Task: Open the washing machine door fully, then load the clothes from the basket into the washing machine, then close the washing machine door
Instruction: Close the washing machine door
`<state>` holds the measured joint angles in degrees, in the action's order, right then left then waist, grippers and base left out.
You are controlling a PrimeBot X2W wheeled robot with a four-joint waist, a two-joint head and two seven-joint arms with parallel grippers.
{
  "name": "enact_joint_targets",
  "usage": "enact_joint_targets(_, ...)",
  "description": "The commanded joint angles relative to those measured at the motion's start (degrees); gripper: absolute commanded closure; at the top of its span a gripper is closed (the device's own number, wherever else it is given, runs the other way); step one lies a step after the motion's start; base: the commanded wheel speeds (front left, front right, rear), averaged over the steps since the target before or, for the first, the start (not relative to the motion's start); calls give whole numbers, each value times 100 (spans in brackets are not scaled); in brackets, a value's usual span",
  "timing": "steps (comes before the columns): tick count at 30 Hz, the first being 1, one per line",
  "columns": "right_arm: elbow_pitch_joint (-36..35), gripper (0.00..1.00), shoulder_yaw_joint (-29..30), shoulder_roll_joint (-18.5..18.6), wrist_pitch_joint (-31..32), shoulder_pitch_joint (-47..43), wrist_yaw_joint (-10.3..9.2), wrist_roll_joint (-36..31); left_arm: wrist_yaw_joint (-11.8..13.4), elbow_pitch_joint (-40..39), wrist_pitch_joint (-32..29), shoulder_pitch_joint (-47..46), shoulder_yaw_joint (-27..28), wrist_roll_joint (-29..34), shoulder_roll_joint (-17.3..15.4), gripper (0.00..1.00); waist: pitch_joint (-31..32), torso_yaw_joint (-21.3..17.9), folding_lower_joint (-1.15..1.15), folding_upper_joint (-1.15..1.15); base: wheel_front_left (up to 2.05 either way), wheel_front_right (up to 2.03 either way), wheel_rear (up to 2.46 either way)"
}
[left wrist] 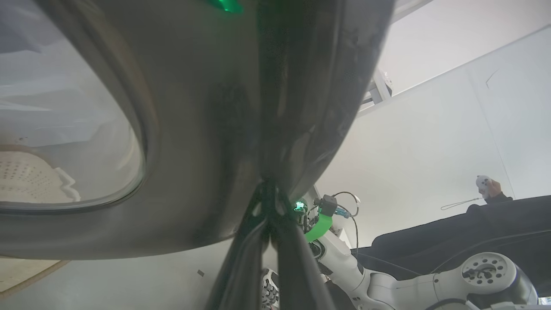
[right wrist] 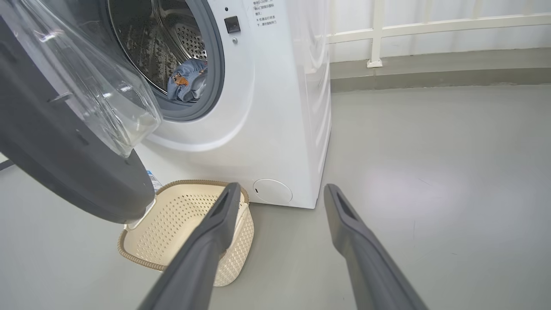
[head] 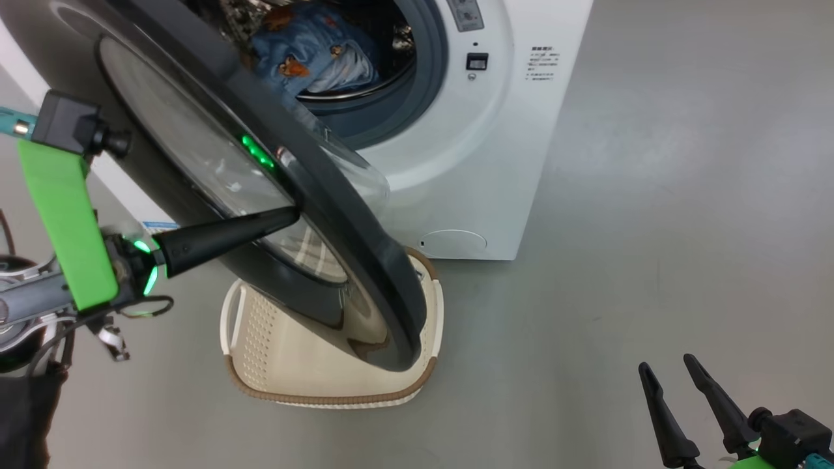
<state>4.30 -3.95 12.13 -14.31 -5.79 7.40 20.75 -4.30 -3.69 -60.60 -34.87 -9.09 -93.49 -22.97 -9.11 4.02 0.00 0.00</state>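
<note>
The washing machine (head: 495,163) stands with its door (head: 339,215) swung partway out, the black rim hanging over the basket (head: 326,396). My left gripper (head: 293,213) is shut, its tips pressed together against the door's outer face (left wrist: 206,129) near the rim. Blue bear-print clothes (head: 313,55) lie inside the steel drum, also visible as clothes (right wrist: 187,79) behind the gasket. The cream basket (right wrist: 172,224) sits on the floor before the machine, its perforated inside bare. My right gripper (head: 667,363) is open and holds nothing, low at the right, well away from the door (right wrist: 51,150).
Grey floor (head: 684,195) spreads to the right of the machine. A white railing (right wrist: 387,30) and a kerb run along the back. The round service flap (head: 453,242) is at the machine's base. A person's hand (left wrist: 486,187) holds a small controller far behind me.
</note>
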Motion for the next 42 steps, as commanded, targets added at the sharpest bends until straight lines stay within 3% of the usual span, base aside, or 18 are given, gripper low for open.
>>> enact_joint_targets(1,-152,0,-90,54,-69,130,9,-38,-30,-62,70,-301,225,65,-169,100,-31,-63,0,0,0,0,0)
enact_joint_targets(13,-137,0,-53,14,-69,126,9,-60,-52,21,196,-182,248,167,-120,100,40,88,0,0,0,0,0)
enact_joint_targets(26,-125,0,-47,77,-69,70,9,-40,-177,279,707,845,662,439,-290,98,142,267,0,0,0,0,0)
enact_joint_targets(29,-126,0,-45,96,-69,55,9,-35,-230,389,903,1142,753,548,-284,64,155,277,0,0,0,0,0)
enact_joint_targets(30,-129,0,-41,106,-69,48,9,-35,-262,459,1061,1336,819,633,-273,25,154,276,0,0,0,0,0)
enact_joint_targets(31,-130,0,-36,112,-69,45,9,-33,-275,496,1133,1430,847,657,-256,0,154,275,0,0,0,0,0)
enact_joint_targets(42,-114,0,2,164,-69,59,9,-27,-316,816,2087,2089,821,1266,-169,0,88,209,0,0,0,0,0)
